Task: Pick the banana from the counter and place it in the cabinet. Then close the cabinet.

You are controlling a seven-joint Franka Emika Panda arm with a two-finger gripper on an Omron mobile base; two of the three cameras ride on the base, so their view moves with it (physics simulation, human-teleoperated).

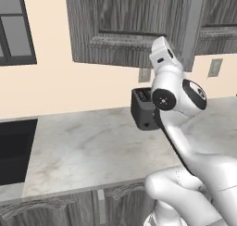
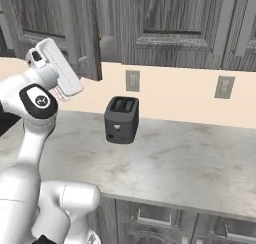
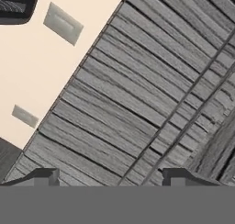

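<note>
The gripper [image 3: 110, 177] is seen with its two fingertips [image 3: 43, 176] spread wide and nothing held between them, pointed at the grain of the cabinet [image 3: 151, 94]. In the right base view the banana [image 2: 100, 38] can be made out as a small yellow spot inside the cabinet behind its open door [image 2: 82, 33]. Below, a dark toaster [image 2: 121, 119] stands on the counter [image 2: 175, 163].

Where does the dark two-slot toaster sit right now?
The dark two-slot toaster stands on the marbled stone counter against the beige wall, below the light wall outlet.
</note>
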